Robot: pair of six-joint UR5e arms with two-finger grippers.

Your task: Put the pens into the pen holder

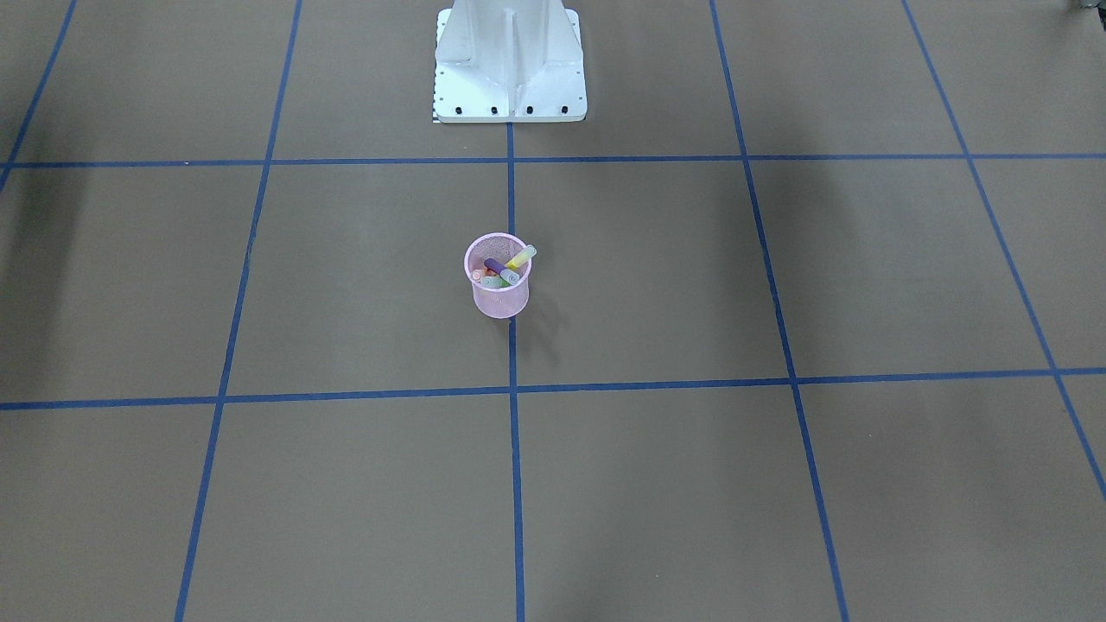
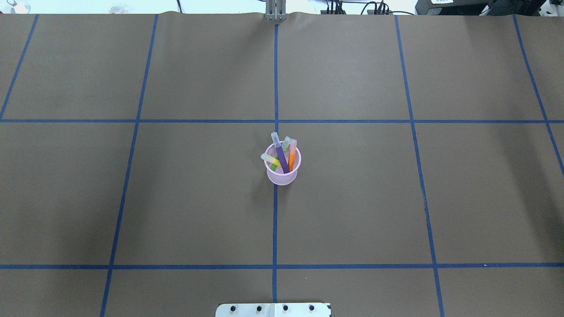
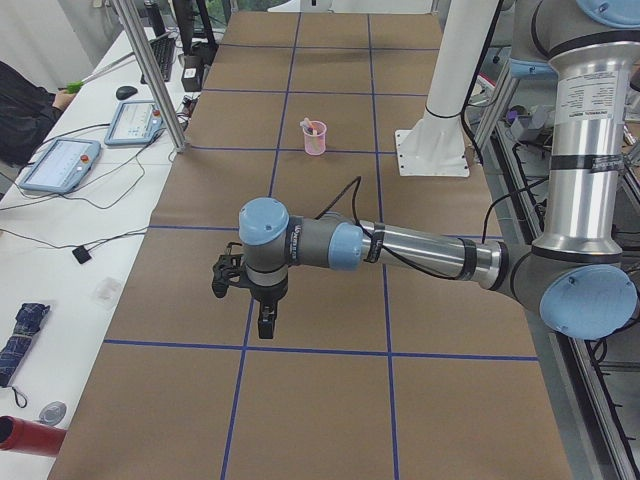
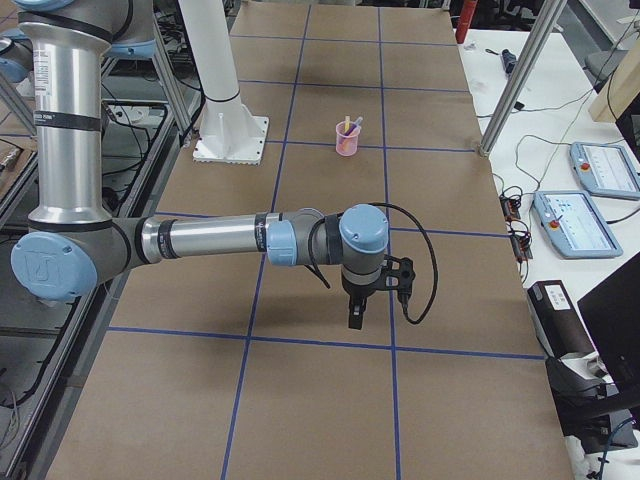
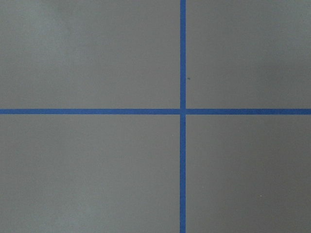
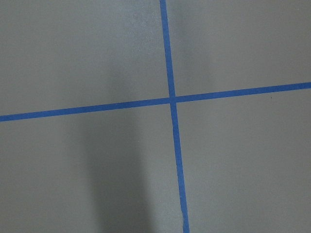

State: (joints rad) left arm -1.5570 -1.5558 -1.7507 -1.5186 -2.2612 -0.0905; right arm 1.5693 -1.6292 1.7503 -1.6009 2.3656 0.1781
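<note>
The pink mesh pen holder point(image 2: 282, 177) stands upright at the table's middle, on the centre tape line. Inside it lean the purple pen point(image 2: 282, 159), the orange pen point(image 2: 291, 157), the yellow pen point(image 2: 273, 163) and the green pen point(image 2: 286, 143), pale caps up. The front-facing view shows the pen holder point(image 1: 499, 301) with the yellow pen point(image 1: 521, 257) poking over its rim. My left gripper point(image 3: 264, 326) hangs over bare table far from the cup, seen only from the left side. My right gripper point(image 4: 354, 318) hangs likewise at the other end. I cannot tell if either is open or shut.
The white robot pedestal point(image 1: 510, 69) stands behind the cup. Blue tape lines point(image 2: 275, 220) grid the brown table. Beyond the table's edge are teach pendants point(image 3: 60, 163), cables, a metal post point(image 4: 515, 80) and a person's dark sleeve point(image 3: 20, 110).
</note>
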